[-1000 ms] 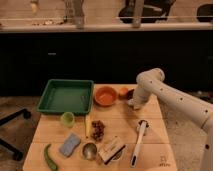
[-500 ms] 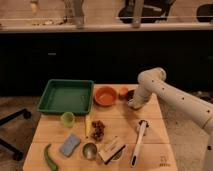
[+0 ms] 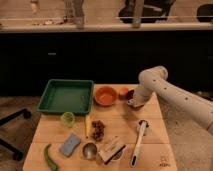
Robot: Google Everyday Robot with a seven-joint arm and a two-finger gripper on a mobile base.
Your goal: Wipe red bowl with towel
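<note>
the gripper point(image 3: 134, 103) is low over the far right part of the wooden table point(image 3: 160, 150), with its fingers closed together. a dark maroon bowl point(image 3: 131, 94) is touching it or just behind it; the view does not tell which. the towel should be under the tip, but it cannot be made out apart from the gripper, so it is not sure that cloth is pinched. the red bowl point(image 3: 106, 95) stands near the gripper, on its side toward the green tray point(image 3: 65, 96). a small orange thing point(image 3: 123, 91) sits between the bowl and the gripper. a white brush point(image 3: 138, 144) lies nearer to the camera than the gripper.

the towel is probably very light and soft. it will fold and hang, so it is best pinched firmly at a bunched middle part, not at a thin edge that can slip out. the red bowl looks stiff, smooth and light, and nothing holds it. a hard push on its rim may slide or tip it, so the wiping should press gently down inside.
</note>
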